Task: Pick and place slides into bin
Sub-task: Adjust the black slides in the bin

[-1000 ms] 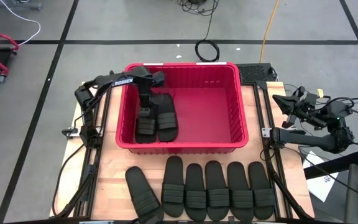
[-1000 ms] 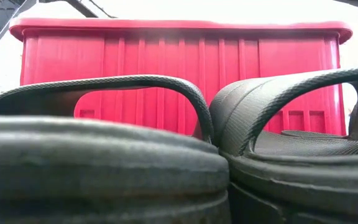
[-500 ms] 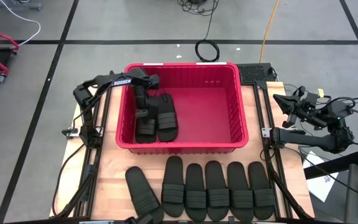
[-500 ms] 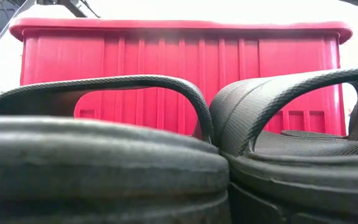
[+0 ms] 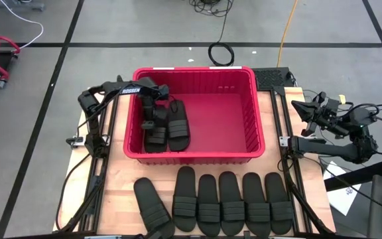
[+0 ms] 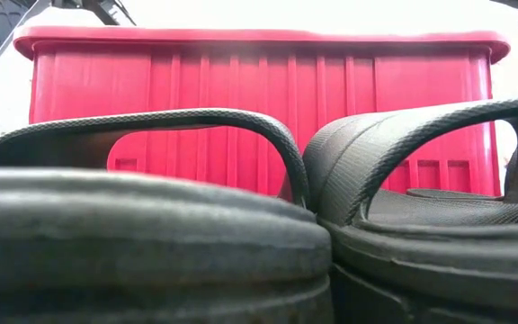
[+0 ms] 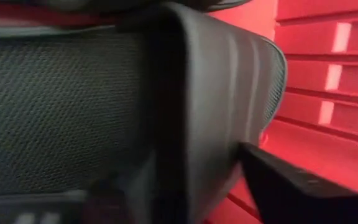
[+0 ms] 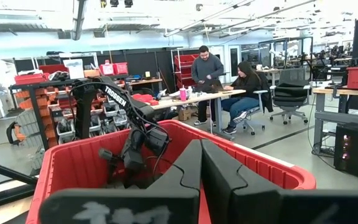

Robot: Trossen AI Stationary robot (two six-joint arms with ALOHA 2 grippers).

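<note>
The red bin stands at the table's middle far side; the low view shows its near wall. Two black slides lie side by side on its floor at the left: one under my left gripper, the other beside it. My left gripper reaches down into the bin. It is open, and the left slide's strap fills its wrist view, with one finger beside the strap's edge. Several more slides lie in a row near the table's front edge. My right gripper is shut and raised off the table's right side. My left gripper comes at the left slide's strap slanting down from the far left, with its fingers on either side of it. The slide lies on the bin's floor. Whether a finger touches it, I cannot tell.
The bin's right half has bare floor. The left wall stands close beside my left gripper. One slide lies askew at the left end of the row. In the low view two slides block most of the sight.
My left gripper has sunk deeper into the bin and gone a little toward its left wall, closer over the left slide. The slides in the bin and on the table have kept their places.
</note>
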